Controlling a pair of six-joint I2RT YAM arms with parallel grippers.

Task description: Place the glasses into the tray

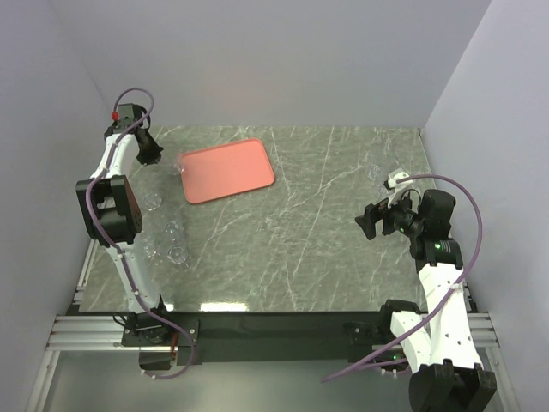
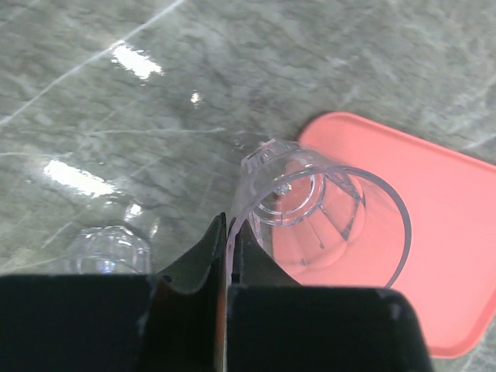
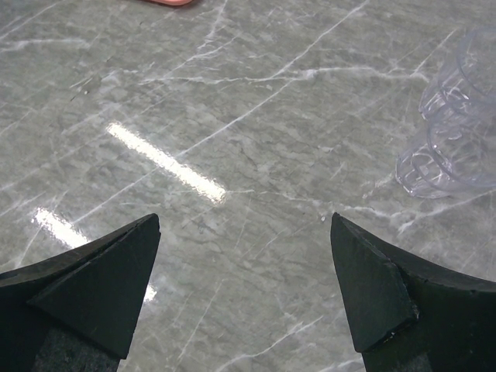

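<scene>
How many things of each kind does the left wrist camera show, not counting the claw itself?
Clear tumbler glasses: 2, the held glass in the left claw and the loose glass beside it.
Salmon-red tray: 1.
Total: 3.

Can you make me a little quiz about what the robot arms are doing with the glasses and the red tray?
1. True or false: the right gripper is shut on something.
2. What does the left gripper pinch? A) the rim of a clear glass B) a spoon C) nothing
3. Fill in the gap: the held glass hangs at the edge of the salmon-red ____.

Key: 1 false, its fingers are wide apart above the marbled table. 2 A. 3 tray.
</scene>
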